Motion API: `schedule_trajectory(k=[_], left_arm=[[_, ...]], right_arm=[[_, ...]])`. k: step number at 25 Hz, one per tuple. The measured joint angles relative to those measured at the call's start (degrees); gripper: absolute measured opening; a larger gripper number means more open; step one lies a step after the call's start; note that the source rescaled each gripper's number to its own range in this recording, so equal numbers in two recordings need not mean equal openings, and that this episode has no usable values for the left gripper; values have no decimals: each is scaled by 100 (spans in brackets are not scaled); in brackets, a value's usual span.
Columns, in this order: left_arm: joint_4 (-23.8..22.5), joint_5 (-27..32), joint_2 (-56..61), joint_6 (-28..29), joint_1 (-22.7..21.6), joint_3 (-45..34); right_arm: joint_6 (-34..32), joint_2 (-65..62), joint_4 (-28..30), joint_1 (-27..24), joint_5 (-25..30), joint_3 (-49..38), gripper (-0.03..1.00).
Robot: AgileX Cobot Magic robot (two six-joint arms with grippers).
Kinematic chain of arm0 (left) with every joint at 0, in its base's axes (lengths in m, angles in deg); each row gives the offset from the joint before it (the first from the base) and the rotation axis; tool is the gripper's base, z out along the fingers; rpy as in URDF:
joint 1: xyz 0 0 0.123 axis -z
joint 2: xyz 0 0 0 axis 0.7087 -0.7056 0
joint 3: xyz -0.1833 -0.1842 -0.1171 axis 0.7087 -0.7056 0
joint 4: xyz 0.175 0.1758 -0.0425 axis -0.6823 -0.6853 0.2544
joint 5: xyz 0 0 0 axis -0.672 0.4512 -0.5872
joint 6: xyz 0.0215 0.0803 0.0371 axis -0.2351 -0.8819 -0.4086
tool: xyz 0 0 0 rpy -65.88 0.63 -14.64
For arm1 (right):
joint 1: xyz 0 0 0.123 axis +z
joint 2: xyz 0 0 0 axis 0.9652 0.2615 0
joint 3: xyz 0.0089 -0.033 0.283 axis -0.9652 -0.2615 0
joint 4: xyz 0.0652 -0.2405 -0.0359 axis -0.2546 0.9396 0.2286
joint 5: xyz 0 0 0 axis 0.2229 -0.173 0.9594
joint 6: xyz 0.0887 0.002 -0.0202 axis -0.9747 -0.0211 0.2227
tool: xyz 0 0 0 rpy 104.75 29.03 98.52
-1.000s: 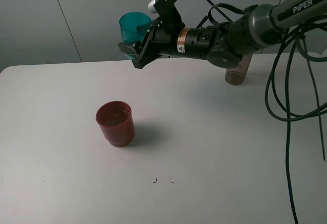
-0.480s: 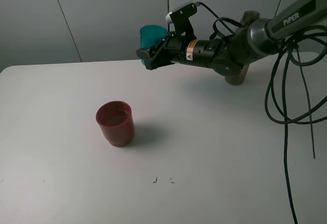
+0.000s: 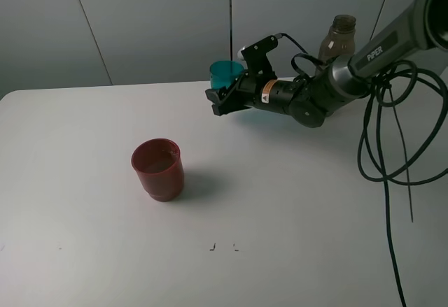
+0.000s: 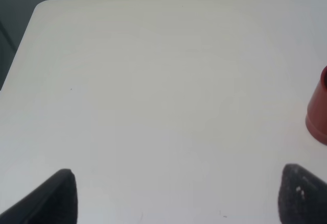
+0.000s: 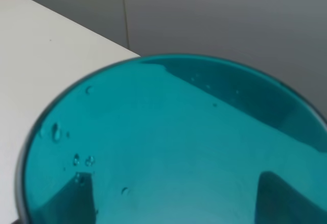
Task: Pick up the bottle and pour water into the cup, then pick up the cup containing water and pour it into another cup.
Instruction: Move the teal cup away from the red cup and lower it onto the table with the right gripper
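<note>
- The right gripper (image 3: 222,101) is closed on the teal tumbler (image 3: 225,74), whose lower part is clamped between the jaws; two dark fingers (image 5: 286,196) are seen through its translucent wall.
- The tumbler is held upright, long axis vertical, mouth upward, low at the far side of the white table (image 3: 84,251); droplets cling inside it.
- The left gripper (image 4: 176,196) is seen spread open over bare tabletop, holding nothing.
- The dark red cup (image 3: 158,168) stands upright, well apart, nearer the front.
- The smoky grey-brown bottle (image 3: 338,36) stands upright behind the right arm (image 3: 378,38).
- A grey panelled wall (image 3: 140,20) backs the table.
</note>
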Motion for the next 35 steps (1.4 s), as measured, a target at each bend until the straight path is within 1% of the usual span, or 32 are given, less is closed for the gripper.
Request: schedule_trajectory(k=[2, 5, 14, 24, 26, 27, 28, 29, 31, 33, 34, 35], left_arm=[[0, 0, 0, 0, 0, 0], [0, 0, 0, 0, 0, 0], [0, 0, 0, 0, 0, 0], [0, 0, 0, 0, 0, 0], [0, 0, 0, 0, 0, 0], [0, 0, 0, 0, 0, 0], [0, 0, 0, 0, 0, 0], [0, 0, 0, 0, 0, 0], [0, 0, 0, 0, 0, 0], [0, 0, 0, 0, 0, 0], [0, 0, 0, 0, 0, 0], [0, 0, 0, 0, 0, 0]], right_arm=[[40, 112, -237, -46, 0, 0, 7], [100, 240, -434, -71, 12, 0, 7], [204, 330, -570, -71, 12, 0, 7], [215, 330, -570, -71, 12, 0, 7], [215, 330, -491, -71, 12, 0, 7], [226, 330, -439, -71, 12, 0, 9], [227, 330, -425, -71, 12, 0, 15], [227, 330, -402, -71, 12, 0, 28], [227, 330, -358, -71, 0, 0, 56], [227, 330, -326, -71, 0, 0, 86], [237, 330, -326, -71, 0, 0, 94], [257, 330, -326, -71, 0, 0, 97]])
